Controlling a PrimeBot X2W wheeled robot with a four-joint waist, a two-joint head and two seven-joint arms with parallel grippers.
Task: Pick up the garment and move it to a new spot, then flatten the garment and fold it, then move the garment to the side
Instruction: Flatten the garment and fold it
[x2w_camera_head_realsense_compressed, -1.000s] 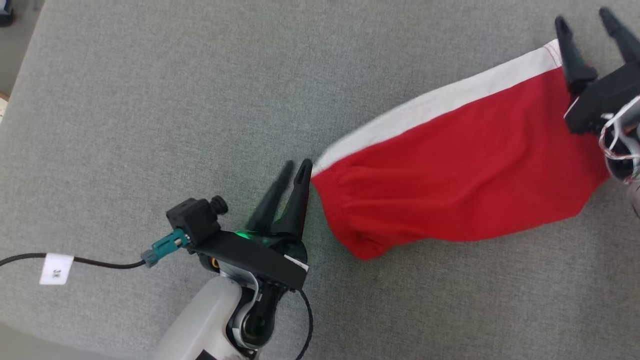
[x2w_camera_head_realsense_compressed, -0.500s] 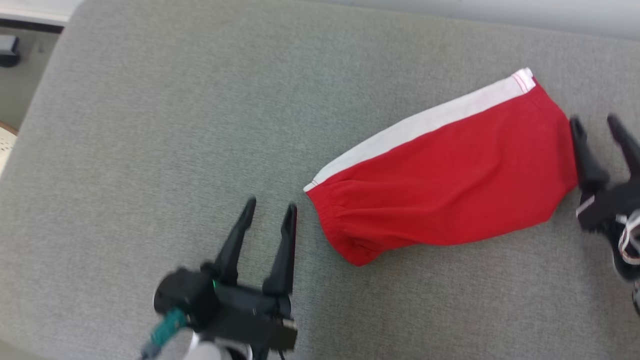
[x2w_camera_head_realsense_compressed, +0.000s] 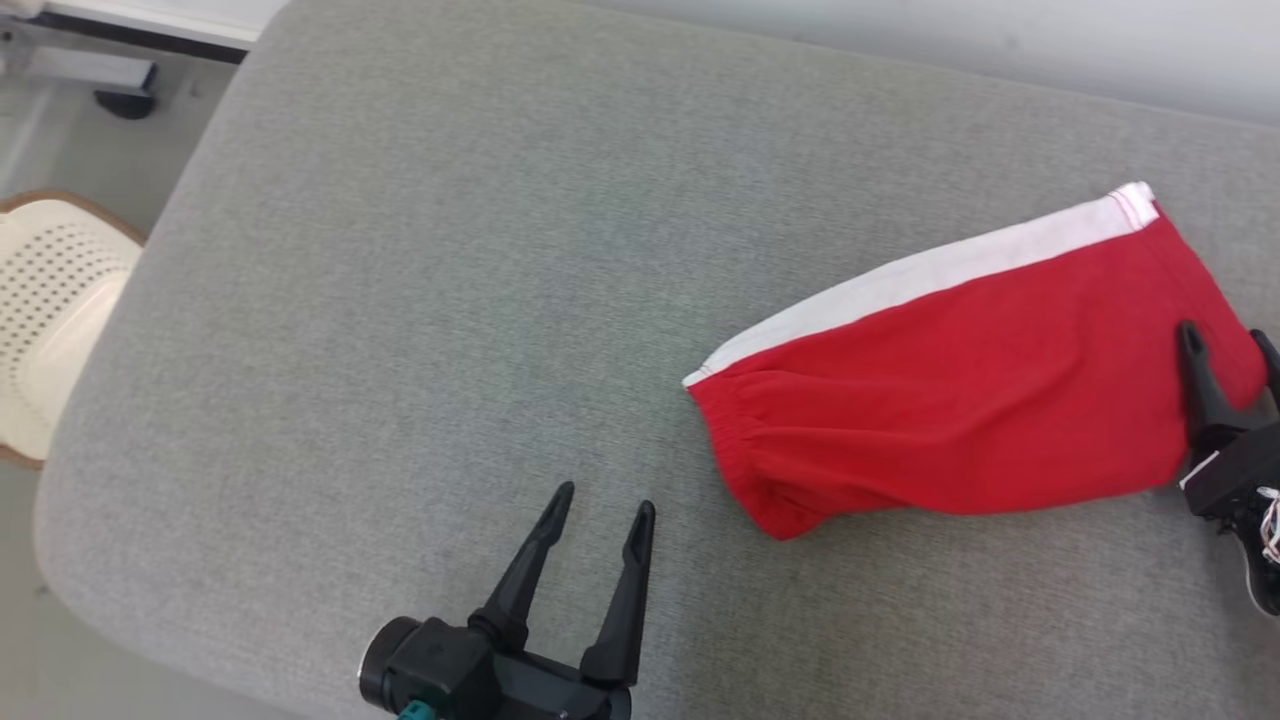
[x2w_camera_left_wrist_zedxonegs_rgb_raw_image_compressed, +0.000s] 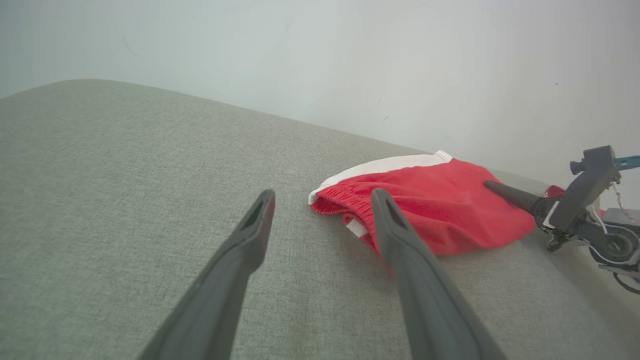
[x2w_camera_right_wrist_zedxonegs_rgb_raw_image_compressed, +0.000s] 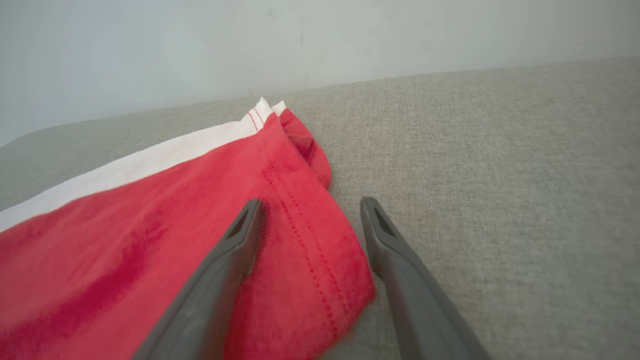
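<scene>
The folded red garment (x2w_camera_head_realsense_compressed: 960, 400) lies flat at the right of the grey cushion (x2w_camera_head_realsense_compressed: 400, 250) — apparently set aside. So the left end effector (x2w_camera_head_realsense_compressed: 606, 497), well apart, and the right end effector (x2w_camera_head_realsense_compressed: 1225, 335), over its hem, stand released.

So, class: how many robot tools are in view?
2. Left tool lower centre, apart from the red shorts; right tool at right, open over their hem.

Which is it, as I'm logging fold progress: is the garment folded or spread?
Folded: the garment lies doubled over, two hem layers stacked at its corner.
</scene>
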